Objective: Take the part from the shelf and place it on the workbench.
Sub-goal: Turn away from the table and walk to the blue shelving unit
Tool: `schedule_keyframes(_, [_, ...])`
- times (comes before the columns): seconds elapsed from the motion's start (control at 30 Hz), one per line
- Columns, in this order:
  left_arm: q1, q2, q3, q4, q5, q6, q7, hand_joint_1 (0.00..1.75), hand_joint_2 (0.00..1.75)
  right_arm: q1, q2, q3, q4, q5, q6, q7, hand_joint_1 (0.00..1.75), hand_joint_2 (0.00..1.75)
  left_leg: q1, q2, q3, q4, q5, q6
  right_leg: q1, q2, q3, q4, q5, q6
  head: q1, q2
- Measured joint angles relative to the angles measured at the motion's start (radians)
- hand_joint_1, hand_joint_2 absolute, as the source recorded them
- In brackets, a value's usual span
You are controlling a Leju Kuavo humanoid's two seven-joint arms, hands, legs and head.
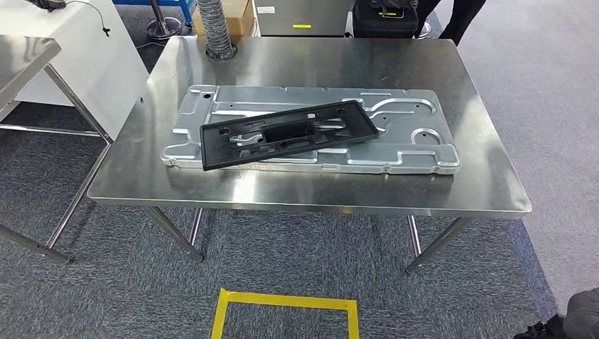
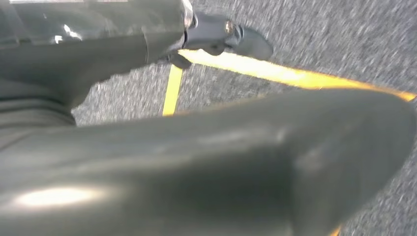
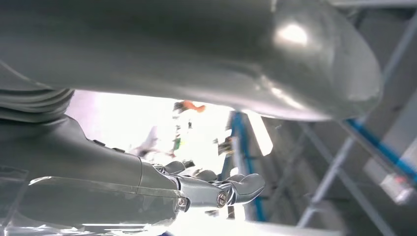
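A long black plastic part (image 1: 286, 133) with a rectangular recess lies slightly askew on a silver stamped metal panel (image 1: 417, 152). Both rest flat on the steel workbench (image 1: 473, 187) ahead of me in the head view. My left hand (image 2: 196, 162) hangs over grey carpet crossed by yellow tape (image 2: 275, 73); its thick thumb fills the foreground, its fingers (image 2: 231, 37) stretch out beyond, and nothing lies between them. My right hand (image 3: 88, 162) is also bare, with its fingers (image 3: 231, 189) extended and apart from the thumb (image 3: 221, 59).
A grey ribbed hose (image 1: 215, 28) stands on the bench's far edge. A second steel table (image 1: 25, 53) and a white cabinet (image 1: 92, 49) are at the left. A yellow tape square (image 1: 286, 311) marks the floor before the bench. A person's legs (image 1: 463, 18) stand behind it.
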State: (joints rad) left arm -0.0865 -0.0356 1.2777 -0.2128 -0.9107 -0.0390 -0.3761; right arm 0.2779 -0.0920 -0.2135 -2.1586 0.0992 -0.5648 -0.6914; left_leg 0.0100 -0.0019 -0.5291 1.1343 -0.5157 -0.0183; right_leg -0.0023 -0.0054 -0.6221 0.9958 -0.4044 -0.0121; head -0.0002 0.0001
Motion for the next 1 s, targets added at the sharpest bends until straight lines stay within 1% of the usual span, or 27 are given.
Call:
schedule_keyframes(0.03, [-0.002,0.001,0.0,0.0,0.0,0.0,-0.001,0.0,0.0,0.001,0.002,-0.017,0.013,-0.011,0.011,0.0,0.0,0.0,-0.002,0.0,0.051,-0.072,-0.005,0.007,0.001,0.0,-0.009,0.004,0.008,0.005,0.0,0.0])
schedule_keyframes(0.07, [-0.003,0.002,0.0,0.0,0.0,0.001,-0.002,0.0,0.0,0.002,0.007,-0.037,0.024,-0.014,0.031,0.0,0.0,0.0,-0.006,-0.001,0.083,-0.126,-0.015,0.014,0.001,0.0,-0.013,0.007,0.016,0.01,0.001,0.0])
schedule_keyframes(0.1, [-0.005,0.002,0.0,0.0,0.002,0.002,-0.003,0.0,0.0,0.002,0.016,-0.059,0.033,-0.009,0.054,-0.001,0.0,0.0,-0.009,-0.001,0.096,-0.155,-0.025,0.021,0.0,-0.001,-0.015,0.006,0.025,0.017,0.0,0.0])
schedule_keyframes(0.17, [-0.002,0.001,-0.002,0.0,0.008,0.003,-0.003,0.0,0.0,0.006,0.041,-0.102,0.045,0.006,0.092,-0.002,0.0,0.0,-0.01,0.0,0.086,-0.165,-0.011,0.035,-0.002,-0.001,-0.016,0.002,0.038,0.029,-0.002,0.0])
schedule_keyframes(0.2, [-0.001,0.001,-0.003,0.0,0.015,0.005,-0.003,0.0,0.0,0.008,0.055,-0.121,0.052,0.013,0.112,-0.002,0.0,0.0,-0.009,0.003,0.077,-0.167,0.001,0.044,-0.003,0.0,-0.023,0.009,0.025,0.035,-0.005,0.0])
schedule_keyframes(0.23, [0.0,0.0,-0.005,0.0,0.024,0.007,-0.002,0.0,0.0,0.009,0.073,-0.146,0.062,0.02,0.134,-0.003,0.0,0.0,-0.006,0.006,0.066,-0.17,0.015,0.051,-0.004,0.002,-0.033,0.032,-0.007,0.04,-0.003,0.0])
schedule_keyframes(0.27, [0.0,0.0,-0.009,0.0,0.034,0.009,-0.003,0.0,0.0,0.009,0.089,-0.173,0.074,0.025,0.152,-0.003,0.0,0.0,-0.005,0.009,0.052,-0.171,0.028,0.056,-0.007,0.004,-0.047,0.074,-0.057,0.044,-0.002,0.0])
schedule_keyframes(0.3, [0.001,0.0,-0.012,0.0,0.043,0.012,-0.003,0.0,0.0,0.007,0.106,-0.2,0.088,0.027,0.167,-0.003,0.0,0.0,-0.006,0.01,0.036,-0.171,0.04,0.06,-0.008,0.004,-0.063,0.135,-0.114,0.049,0.0,0.0])
schedule_keyframes(0.33, [0.002,-0.001,-0.017,0.0,0.049,0.012,-0.003,0.0,0.0,0.006,0.122,-0.228,0.106,0.026,0.175,-0.003,0.0,0.0,-0.007,0.011,0.02,-0.17,0.052,0.06,-0.01,0.004,-0.075,0.201,-0.157,0.053,0.003,0.0])
schedule_keyframes(0.37, [0.003,-0.001,-0.021,0.0,0.052,0.012,-0.002,0.0,0.0,0.007,0.133,-0.249,0.122,0.021,0.173,-0.003,0.0,0.0,-0.007,0.011,0.003,-0.168,0.064,0.059,-0.012,0.004,-0.08,0.256,-0.175,0.056,0.004,0.0])
schedule_keyframes(0.4, [0.005,-0.002,-0.025,0.0,0.052,0.012,-0.002,0.0,0.0,0.008,0.141,-0.267,0.141,0.016,0.168,-0.003,0.0,0.0,-0.007,0.012,-0.013,-0.165,0.075,0.057,-0.014,0.004,-0.072,0.286,-0.169,0.059,0.004,0.0])
schedule_keyframes(0.43, [0.007,-0.002,-0.028,0.0,0.053,0.012,-0.002,0.0,0.0,0.008,0.146,-0.283,0.161,0.013,0.163,-0.003,0.0,0.0,-0.007,0.013,-0.03,-0.16,0.085,0.054,-0.017,0.004,-0.048,0.281,-0.145,0.06,0.005,0.0])
schedule_keyframes(0.47, [0.007,-0.004,-0.03,0.0,0.054,0.012,-0.002,0.0,0.0,0.007,0.15,-0.298,0.182,0.014,0.16,-0.003,0.0,0.0,-0.007,0.013,-0.046,-0.155,0.093,0.051,-0.019,0.004,-0.006,0.242,-0.118,0.061,0.005,0.0])
schedule_keyframes(0.5, [0.008,-0.005,-0.031,0.0,0.055,0.012,-0.002,0.0,0.0,0.004,0.155,-0.313,0.203,0.021,0.165,-0.003,0.0,0.0,-0.007,0.013,-0.059,-0.148,0.101,0.047,-0.02,0.004,0.051,0.174,-0.104,0.06,0.005,0.0])
schedule_keyframes(0.53, [0.007,-0.006,-0.032,0.0,0.055,0.012,-0.002,0.0,0.0,-0.003,0.163,-0.332,0.226,0.035,0.177,-0.003,0.0,0.0,-0.008,0.014,-0.071,-0.14,0.107,0.042,-0.019,0.004,0.109,0.095,-0.108,0.056,0.005,0.0])
schedule_keyframes(0.57, [0.007,-0.006,-0.032,0.0,0.055,0.012,-0.002,0.0,0.0,-0.012,0.172,-0.354,0.252,0.053,0.188,-0.003,0.0,0.0,-0.008,0.014,-0.079,-0.134,0.114,0.036,-0.017,0.004,0.152,0.031,-0.119,0.051,0.004,0.0])
schedule_keyframes(0.6, [0.007,-0.007,-0.032,0.0,0.055,0.012,-0.002,0.0,0.0,-0.021,0.182,-0.377,0.282,0.069,0.198,-0.003,0.0,0.0,-0.008,0.014,-0.083,-0.131,0.122,0.03,-0.013,0.003,0.178,-0.012,-0.133,0.044,0.004,0.0])
schedule_keyframes(0.67, [0.008,-0.007,-0.032,0.0,0.054,0.012,-0.004,0.0,0.0,-0.029,0.196,-0.416,0.343,0.087,0.2,-0.003,0.0,0.0,-0.006,0.014,-0.088,-0.132,0.137,0.017,-0.009,0.0,0.177,-0.031,-0.131,0.028,0.004,0.0])
schedule_keyframes(0.7, [0.011,-0.007,-0.032,0.0,0.053,0.012,-0.005,0.0,0.0,-0.031,0.2,-0.429,0.369,0.088,0.198,-0.003,0.0,0.0,-0.004,0.013,-0.092,-0.126,0.129,0.011,-0.01,-0.002,0.171,-0.033,-0.121,0.019,0.004,0.0])
schedule_keyframes(0.73, [0.013,-0.008,-0.032,0.0,0.053,0.012,-0.006,0.0,0.0,-0.033,0.202,-0.438,0.396,0.085,0.196,-0.002,0.0,0.0,-0.002,0.012,-0.1,-0.106,0.103,0.007,-0.011,-0.004,0.162,-0.035,-0.11,0.009,0.002,0.0])
schedule_keyframes(0.77, [0.015,-0.009,-0.032,0.0,0.053,0.012,-0.008,0.0,0.0,-0.036,0.2,-0.446,0.431,0.082,0.193,-0.002,0.0,0.0,-0.001,0.011,-0.112,-0.067,0.058,0.004,-0.012,-0.006,0.15,-0.037,-0.097,0.002,0.0,0.0])
schedule_keyframes(0.83, [0.016,-0.011,-0.032,0.0,0.057,0.013,-0.011,0.0,0.0,-0.041,0.194,-0.46,0.521,0.091,0.184,-0.001,0.0,0.0,0.001,0.01,-0.139,0.05,-0.045,0.001,-0.007,-0.007,0.12,-0.034,-0.075,-0.006,-0.004,0.0])
schedule_keyframes(0.87, [0.016,-0.012,-0.033,0.0,0.064,0.015,-0.013,0.0,0.0,-0.045,0.192,-0.468,0.57,0.108,0.18,-0.001,0.0,0.0,0.001,0.01,-0.145,0.104,-0.073,0.0,-0.004,-0.007,0.104,-0.032,-0.064,-0.006,-0.005,0.0])
schedule_keyframes(0.9, [0.017,-0.012,-0.036,0.0,0.075,0.017,-0.014,0.0,0.0,-0.05,0.192,-0.477,0.621,0.13,0.177,-0.002,0.0,0.0,0.001,0.01,-0.14,0.136,-0.074,0.001,-0.002,-0.007,0.086,-0.029,-0.053,-0.007,-0.005,0.0])
schedule_keyframes(0.93, [0.018,-0.013,-0.04,0.0,0.088,0.019,-0.015,0.0,0.0,-0.059,0.192,-0.486,0.673,0.149,0.173,-0.003,0.0,0.0,0.0,0.009,-0.121,0.141,-0.054,0.003,0.0,-0.007,0.068,-0.024,-0.042,-0.006,-0.005,0.0])
schedule_keyframes(0.97, [0.019,-0.013,-0.047,0.0,0.099,0.02,-0.016,0.0,0.0,-0.068,0.193,-0.496,0.731,0.16,0.167,-0.003,0.0,0.0,-0.001,0.009,-0.084,0.112,-0.024,0.008,0.002,-0.007,0.051,-0.019,-0.032,-0.005,-0.006,0.0])
schedule_keyframes(1.0, [0.019,-0.014,-0.054,0.0,0.107,0.02,-0.017,0.0,0.0,-0.076,0.192,-0.504,0.79,0.163,0.157,-0.003,0.0,0.0,-0.004,0.009,-0.034,0.054,-0.001,0.016,0.003,-0.007,0.037,-0.014,-0.023,-0.003,-0.006,0.0])
